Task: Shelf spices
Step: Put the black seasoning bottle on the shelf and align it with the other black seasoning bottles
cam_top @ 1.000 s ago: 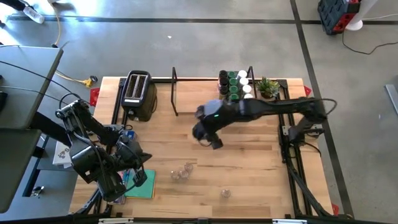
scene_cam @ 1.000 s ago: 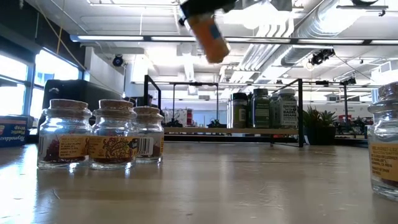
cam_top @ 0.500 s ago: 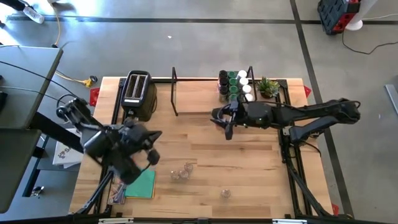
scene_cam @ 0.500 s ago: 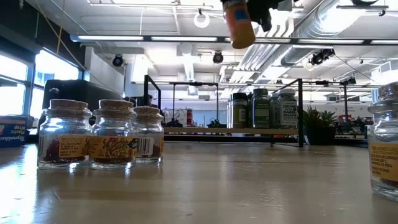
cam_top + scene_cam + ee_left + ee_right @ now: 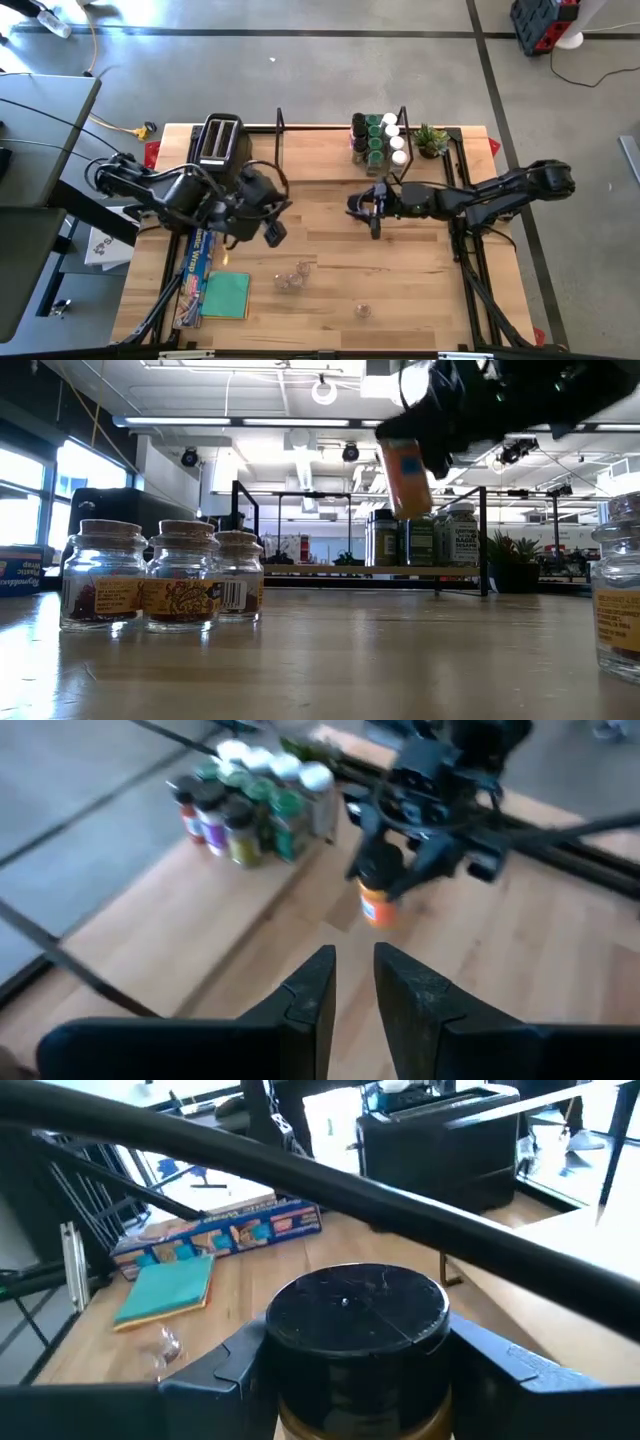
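My right gripper [image 5: 372, 208] is over the middle of the table, shut on a spice jar [image 5: 405, 475] with an orange label and a dark lid [image 5: 358, 1312]. The shelf [image 5: 320, 150] stands at the far edge, with a cluster of green-, white- and dark-lidded spices [image 5: 378, 138] standing on its right end. Three cork-topped glass jars [image 5: 160, 575] stand on the table near the front, and another [image 5: 620, 600] to their right. My left gripper [image 5: 275, 232] hovers left of centre, its fingers [image 5: 352, 982] a narrow gap apart with nothing between them. My right gripper pinches the jar between its two fingers [image 5: 225, 1365], one on either side of the dark lid. The fingers reach in nearly level from the table's right side. The jar's orange body [image 5: 378, 906] hangs below them, nearly upright and clear of the table.
A black-and-silver toaster [image 5: 220, 150] stands at the far left beside the shelf. A small potted plant [image 5: 432, 140] sits at the shelf's right end. A long printed box [image 5: 195, 265] and a green pad [image 5: 225, 295] lie at the near left.
My right gripper has gone toward the shelf and the table's right, then down, turning level; the jar has come from tilted to nearly upright. My left gripper has swung from the near left corner toward the table's middle, uncovering the box and the green pad.
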`<state>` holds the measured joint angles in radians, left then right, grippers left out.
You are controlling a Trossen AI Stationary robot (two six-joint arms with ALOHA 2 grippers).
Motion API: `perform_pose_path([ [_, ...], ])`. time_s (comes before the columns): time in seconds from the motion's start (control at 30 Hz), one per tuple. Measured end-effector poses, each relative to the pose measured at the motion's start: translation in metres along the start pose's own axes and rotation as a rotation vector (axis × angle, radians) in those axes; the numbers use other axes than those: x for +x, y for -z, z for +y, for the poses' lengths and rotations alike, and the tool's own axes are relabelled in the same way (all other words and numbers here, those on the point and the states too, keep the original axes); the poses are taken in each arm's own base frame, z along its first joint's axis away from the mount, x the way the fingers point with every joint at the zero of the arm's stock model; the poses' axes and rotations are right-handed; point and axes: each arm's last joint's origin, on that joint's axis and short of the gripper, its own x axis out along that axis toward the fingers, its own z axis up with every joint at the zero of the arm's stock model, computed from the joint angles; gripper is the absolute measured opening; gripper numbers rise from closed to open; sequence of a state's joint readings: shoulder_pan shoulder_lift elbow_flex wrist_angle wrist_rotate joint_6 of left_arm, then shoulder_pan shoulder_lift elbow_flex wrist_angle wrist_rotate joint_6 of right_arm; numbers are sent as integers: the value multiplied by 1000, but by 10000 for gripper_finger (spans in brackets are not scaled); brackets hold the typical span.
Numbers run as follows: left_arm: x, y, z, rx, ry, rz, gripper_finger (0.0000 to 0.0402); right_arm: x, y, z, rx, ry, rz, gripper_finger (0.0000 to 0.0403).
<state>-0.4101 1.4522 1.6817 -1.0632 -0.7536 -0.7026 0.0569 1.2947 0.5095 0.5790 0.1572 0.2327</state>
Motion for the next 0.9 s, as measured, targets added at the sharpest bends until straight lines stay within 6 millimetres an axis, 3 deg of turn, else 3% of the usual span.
perform_pose_path([
  [0.2, 15, 3, -11, -35, 93, 95, 70, -1, 40, -4, -104, -32, 56, 198],
  [0.47, 29, 10, -23, -46, 88, 136, 70, 33, 75, -2, -158, -118, 0, 204],
  [0.67, 35, 14, -28, -37, 96, 166, 70, 64, 90, 8, -154, -204, 8, 211],
  [0.9, 36, 16, -32, -41, 140, 196, 70, 83, 88, 19, -194, -227, -7, 230],
])
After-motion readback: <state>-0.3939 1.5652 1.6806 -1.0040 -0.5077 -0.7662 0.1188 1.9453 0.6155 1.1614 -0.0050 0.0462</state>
